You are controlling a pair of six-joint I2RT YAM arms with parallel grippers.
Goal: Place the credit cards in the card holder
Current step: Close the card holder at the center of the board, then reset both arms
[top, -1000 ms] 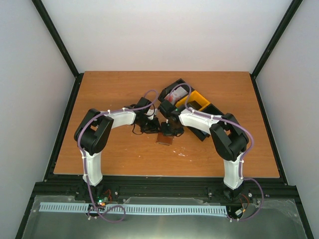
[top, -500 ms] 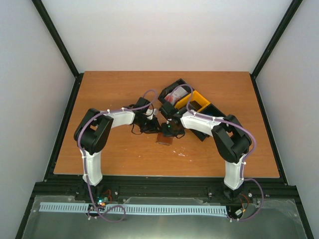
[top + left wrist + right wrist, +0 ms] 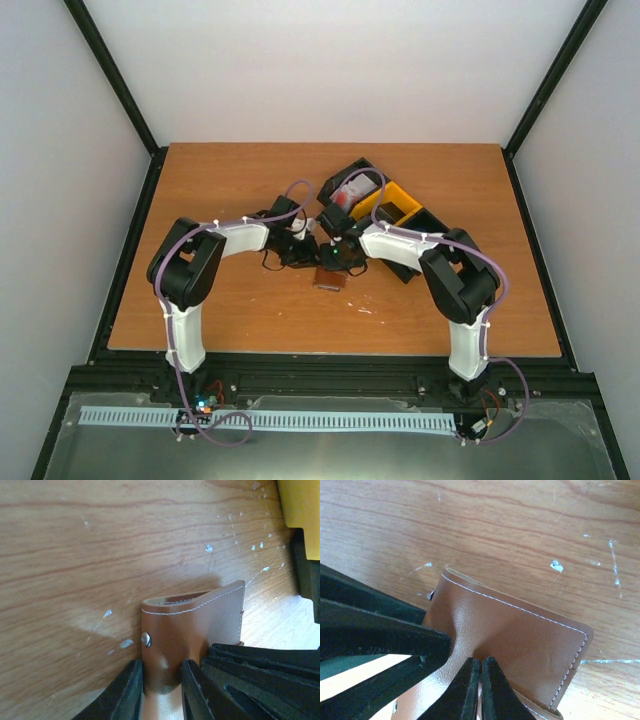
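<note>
While both arms meet over the card holder [image 3: 328, 279] in the top view, little has shifted vs a sec ago. The right elbow swung out and back, and the left gripper [image 3: 300, 251] and right gripper [image 3: 337, 261] stay on the holder, which has barely moved. The credit cards [image 3: 352, 193] sit apart in the black bin [image 3: 358, 165].

Left wrist: fingers [image 3: 131, 692] clamp the snap tab.

Right wrist: tips pinch a leather flap, nearly closed.

We judge the holder isn't spread open yet, so no card can go in.
</note>
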